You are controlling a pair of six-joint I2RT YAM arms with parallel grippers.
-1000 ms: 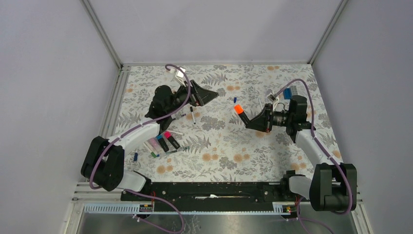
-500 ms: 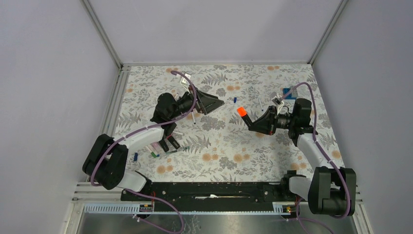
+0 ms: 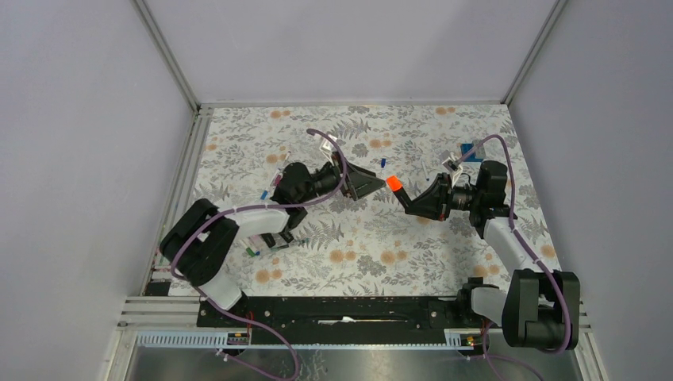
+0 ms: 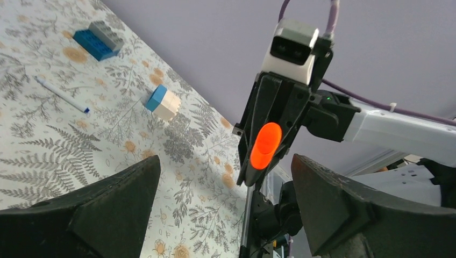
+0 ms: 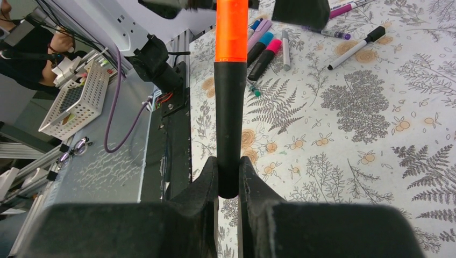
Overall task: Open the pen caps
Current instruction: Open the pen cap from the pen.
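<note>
Over the table (image 3: 357, 238), highlighter (image 5: 230, 123) points orange cap (image 3: 392, 182) leftward.

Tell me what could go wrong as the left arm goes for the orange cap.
The stubby orange plastic cap lines up off-centre with the open left jaws; closing may clip it askew. The right jaws grip the black highlighter barrel only at its tail, so pulling could tilt or slip it.

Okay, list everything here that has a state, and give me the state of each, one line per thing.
Right claw: shut on the orange highlighter, at its black barrel.
Orange highlighter: held above the table, orange cap on.
Left claw: open, facing the orange cap, not gripping it.
Pink-capped highlighter: lying on the table, capped.
</note>
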